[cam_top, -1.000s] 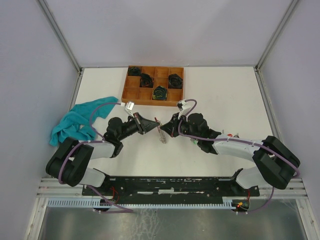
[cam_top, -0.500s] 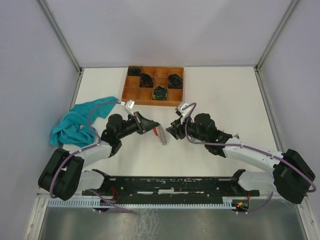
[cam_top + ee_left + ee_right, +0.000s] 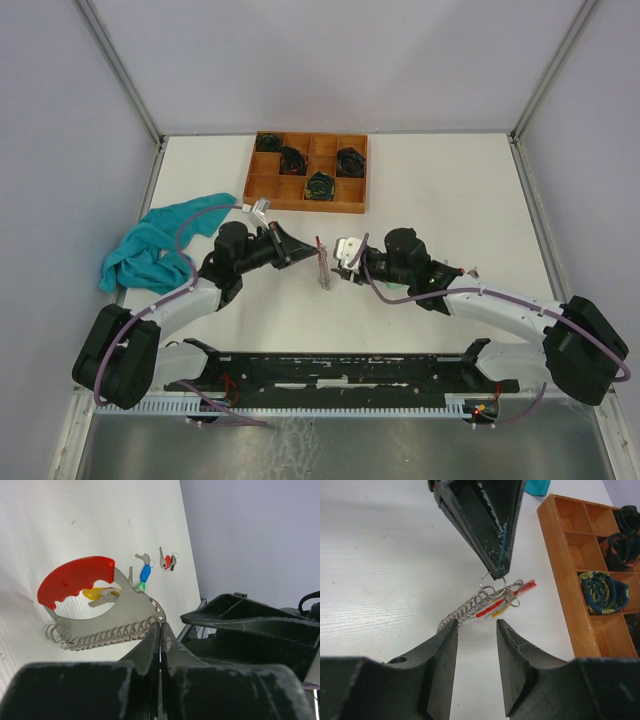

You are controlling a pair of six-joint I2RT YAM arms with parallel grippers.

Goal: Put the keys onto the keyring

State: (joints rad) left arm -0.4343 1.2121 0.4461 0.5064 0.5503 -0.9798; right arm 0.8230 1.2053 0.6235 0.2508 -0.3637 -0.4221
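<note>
The keyring (image 3: 125, 611) is a flat metal plate with a red handle (image 3: 75, 577) and a row of wire rings along one edge. My left gripper (image 3: 161, 626) is shut on its corner and holds it up over the table; it also shows in the top view (image 3: 298, 252). A yellow-tagged key (image 3: 95, 594) shows through the plate's opening. Blue-tagged (image 3: 145, 572) and green-tagged (image 3: 141, 585) keys lie on the table beyond. My right gripper (image 3: 476, 623) is open and empty, just short of the rings (image 3: 470, 610).
A wooden compartment tray (image 3: 258, 186) with black coiled bundles (image 3: 319, 185) stands at the back. A teal cloth (image 3: 150, 250) lies at the left. Another small key bunch with a red tag (image 3: 168, 561) lies farther right, near my right arm (image 3: 468, 270).
My right arm has shifted slightly and turned its wrist, keeping its gripper beside the keyring. My left gripper has shifted slightly left and kept its hold.
</note>
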